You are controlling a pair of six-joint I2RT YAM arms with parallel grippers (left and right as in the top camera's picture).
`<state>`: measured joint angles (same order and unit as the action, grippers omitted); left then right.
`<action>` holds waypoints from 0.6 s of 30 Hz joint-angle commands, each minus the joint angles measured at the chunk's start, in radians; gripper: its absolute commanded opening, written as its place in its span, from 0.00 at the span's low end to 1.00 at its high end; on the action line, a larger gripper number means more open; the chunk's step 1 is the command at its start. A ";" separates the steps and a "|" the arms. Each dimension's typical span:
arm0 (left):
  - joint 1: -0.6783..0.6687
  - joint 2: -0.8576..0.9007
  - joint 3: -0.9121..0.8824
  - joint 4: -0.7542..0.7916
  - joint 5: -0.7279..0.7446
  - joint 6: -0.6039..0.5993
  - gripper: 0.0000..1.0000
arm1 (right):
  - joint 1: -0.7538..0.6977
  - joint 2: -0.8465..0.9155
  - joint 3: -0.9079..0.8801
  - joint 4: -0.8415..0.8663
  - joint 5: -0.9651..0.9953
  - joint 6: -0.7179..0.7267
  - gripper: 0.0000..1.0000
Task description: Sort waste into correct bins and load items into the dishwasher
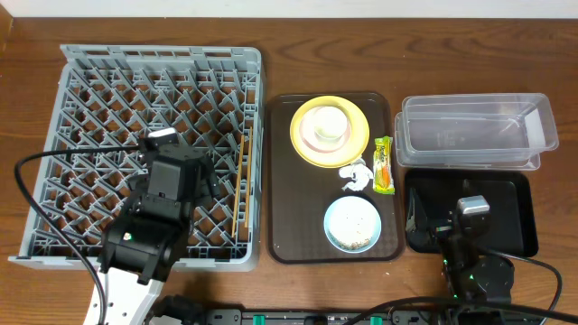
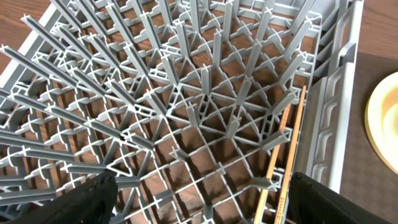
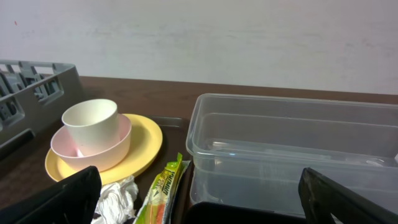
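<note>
The grey dish rack stands at the left, and the wooden chopsticks lie along its right side; they also show in the left wrist view. My left gripper hangs open and empty over the rack's pegs. On the brown serving tray are the yellow plate with the cream cup in a pink bowl, the crumpled tissue, the yellow-green wrapper and the light blue bowl holding white crumbs. My right gripper is open and empty over the black tray.
The clear tub stands behind the black tray. In the right wrist view the cup, plate, tissue and wrapper lie left of the tub. Cables run along the table's front edge.
</note>
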<state>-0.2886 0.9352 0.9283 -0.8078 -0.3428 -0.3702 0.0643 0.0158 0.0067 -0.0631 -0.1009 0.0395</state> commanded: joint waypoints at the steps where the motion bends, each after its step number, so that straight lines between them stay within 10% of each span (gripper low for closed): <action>1: 0.005 0.012 0.020 -0.003 -0.013 -0.009 0.90 | 0.009 -0.002 -0.001 -0.004 -0.005 -0.011 0.99; 18: 0.005 0.033 0.020 -0.003 -0.013 -0.009 0.94 | 0.009 -0.002 -0.001 -0.004 -0.005 -0.011 0.99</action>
<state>-0.2886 0.9661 0.9283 -0.8078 -0.3431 -0.3702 0.0643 0.0158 0.0067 -0.0631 -0.1009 0.0395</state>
